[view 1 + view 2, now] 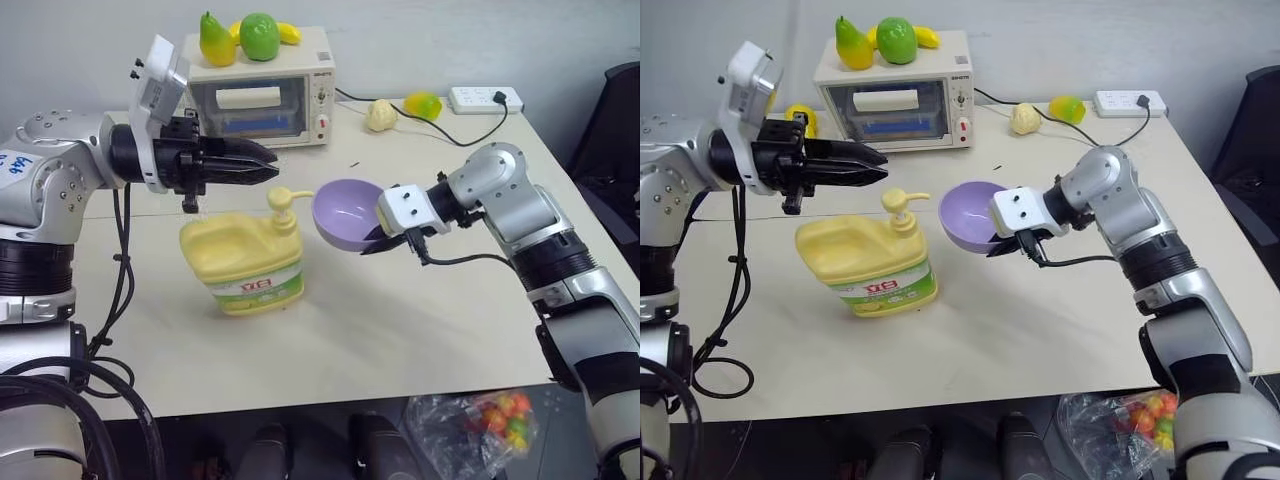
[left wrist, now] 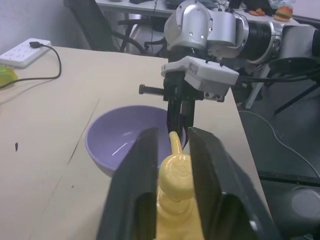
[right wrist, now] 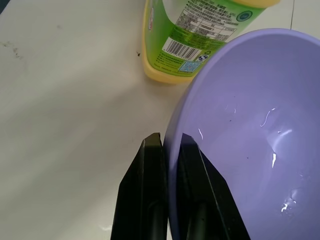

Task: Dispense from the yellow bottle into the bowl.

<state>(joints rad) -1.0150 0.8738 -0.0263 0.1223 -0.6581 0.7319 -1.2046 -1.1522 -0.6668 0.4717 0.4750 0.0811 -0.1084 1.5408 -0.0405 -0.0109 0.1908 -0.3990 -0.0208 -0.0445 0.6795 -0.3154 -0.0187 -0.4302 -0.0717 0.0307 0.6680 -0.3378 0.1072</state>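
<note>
The right gripper (image 3: 167, 145) pinches the bowl's (image 1: 345, 210) rim, tilted beside the yellow bottle's (image 1: 245, 255) pump. The left gripper (image 1: 262, 158) hovers above it, closed, empty.

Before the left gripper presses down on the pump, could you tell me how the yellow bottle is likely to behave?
The yellow bottle will probably stay put: it stands upright on a broad base. Its large body suggests some weight, though how full it is cannot be seen. The left gripper sits above the pump, which is off-centre, so a hard press might rock it slightly.
</note>
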